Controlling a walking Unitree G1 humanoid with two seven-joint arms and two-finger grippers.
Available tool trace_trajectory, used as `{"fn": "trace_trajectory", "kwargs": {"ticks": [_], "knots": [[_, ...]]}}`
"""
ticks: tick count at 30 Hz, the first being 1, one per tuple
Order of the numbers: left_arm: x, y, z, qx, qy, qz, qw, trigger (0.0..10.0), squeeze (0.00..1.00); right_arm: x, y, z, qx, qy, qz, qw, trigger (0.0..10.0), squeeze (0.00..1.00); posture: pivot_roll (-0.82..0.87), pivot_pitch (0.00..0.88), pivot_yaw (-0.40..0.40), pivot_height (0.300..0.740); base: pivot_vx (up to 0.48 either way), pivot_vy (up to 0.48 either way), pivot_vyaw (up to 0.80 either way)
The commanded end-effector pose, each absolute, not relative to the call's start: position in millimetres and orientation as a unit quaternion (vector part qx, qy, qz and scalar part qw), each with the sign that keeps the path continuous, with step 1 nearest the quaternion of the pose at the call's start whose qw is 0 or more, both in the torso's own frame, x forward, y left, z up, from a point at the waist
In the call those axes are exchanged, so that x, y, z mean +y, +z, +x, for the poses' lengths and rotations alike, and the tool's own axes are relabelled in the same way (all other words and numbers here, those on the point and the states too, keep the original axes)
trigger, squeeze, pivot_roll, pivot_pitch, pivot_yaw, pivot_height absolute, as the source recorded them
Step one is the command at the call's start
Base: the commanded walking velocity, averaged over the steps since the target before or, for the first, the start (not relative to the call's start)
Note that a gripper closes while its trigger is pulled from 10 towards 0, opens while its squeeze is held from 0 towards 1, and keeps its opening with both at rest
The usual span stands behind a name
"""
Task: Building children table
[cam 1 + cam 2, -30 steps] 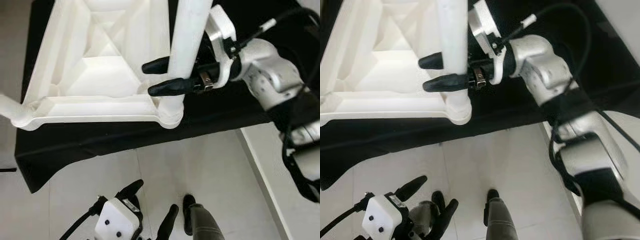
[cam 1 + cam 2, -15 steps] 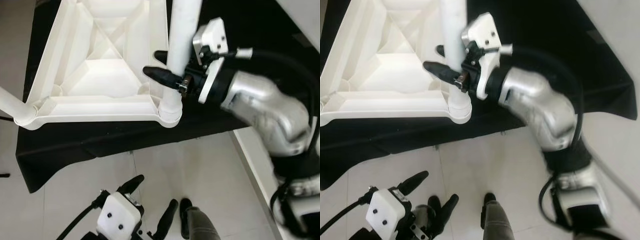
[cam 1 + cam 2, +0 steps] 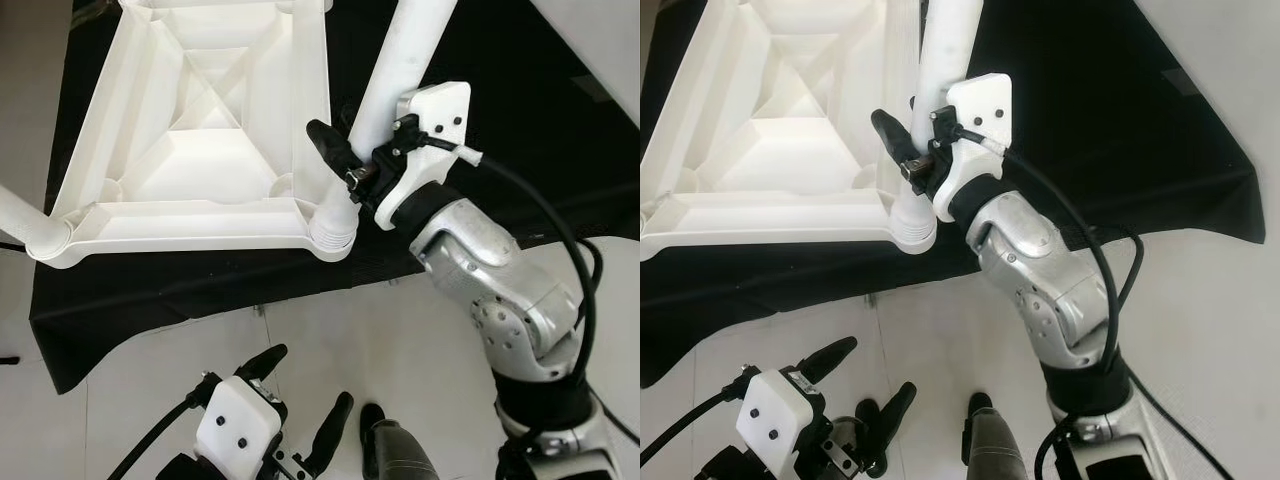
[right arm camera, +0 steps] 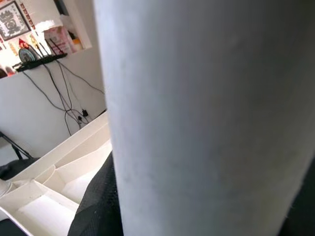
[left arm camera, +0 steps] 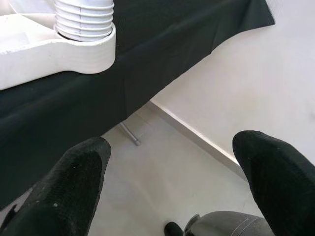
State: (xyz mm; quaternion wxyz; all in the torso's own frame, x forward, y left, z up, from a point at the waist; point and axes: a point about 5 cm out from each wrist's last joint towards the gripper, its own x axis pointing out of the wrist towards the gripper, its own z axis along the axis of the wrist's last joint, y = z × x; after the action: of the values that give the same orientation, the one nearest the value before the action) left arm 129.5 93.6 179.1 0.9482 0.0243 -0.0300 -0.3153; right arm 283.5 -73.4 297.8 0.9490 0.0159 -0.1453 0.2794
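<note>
While right arm has swung round leg since a second ago, screwing looks underway. Left tool [image 3: 300, 395] hangs idle below tabletop, fingers spread, empty. Upturned white tabletop [image 3: 200, 150] lies on black-draped counter [image 3: 150, 290]. White leg [image 3: 385, 95] stands tilted in tabletop's near right corner socket; right tool [image 3: 345, 165] clamped round leg just above socket.

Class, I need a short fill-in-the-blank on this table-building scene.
1. The right gripper is shut on the white plastic table ____.
2. The upside-down white plastic tabletop lies on a ____ cloth.
3. The left gripper hangs with its fingers ____.
4. The leg's threaded end sits in the tabletop's ____ socket.

Missing words: leg; black; open; corner
</note>
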Motion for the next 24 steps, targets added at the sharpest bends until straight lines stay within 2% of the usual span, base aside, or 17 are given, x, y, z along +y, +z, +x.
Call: {"fn": "trace_trajectory", "kwargs": {"ticks": [1,3,9,10,14,24], "knots": [[93,174,128,-0.017,-0.320,0.018,0.947,10.0,0.00,-78,232,297,0.012,0.245,-0.041,0.969,10.0,0.00,-0.01,0.418,0.036,0.740,0.000,0.000,0.00],[94,174,129,-0.018,-0.321,0.019,0.947,10.0,0.00,-70,234,293,-0.014,0.284,-0.061,0.957,10.0,0.00,-0.01,0.415,0.037,0.740,0.000,0.000,0.00],[94,173,131,-0.019,-0.322,0.020,0.946,10.0,0.00,-62,242,289,-0.052,0.322,-0.092,0.941,10.0,0.00,-0.02,0.405,0.037,0.740,0.000,0.000,0.00],[94,173,132,-0.020,-0.322,0.020,0.946,10.0,0.00,-57,244,287,-0.053,0.364,-0.109,0.924,10.0,0.00,-0.01,0.405,0.036,0.740,0.000,0.000,0.00],[94,173,132,-0.020,-0.321,0.020,0.946,10.0,0.00,-55,244,287,-0.053,0.376,-0.113,0.918,10.0,0.00,-0.01,0.405,0.036,0.740,0.000,0.000,0.00],[94,172,135,-0.024,-0.320,0.021,0.947,10.0,0.00,-46,253,293,-0.041,0.448,-0.150,0.880,10.0,0.00,-0.02,0.408,0.026,0.740,0.000,0.000,0.00]]}}
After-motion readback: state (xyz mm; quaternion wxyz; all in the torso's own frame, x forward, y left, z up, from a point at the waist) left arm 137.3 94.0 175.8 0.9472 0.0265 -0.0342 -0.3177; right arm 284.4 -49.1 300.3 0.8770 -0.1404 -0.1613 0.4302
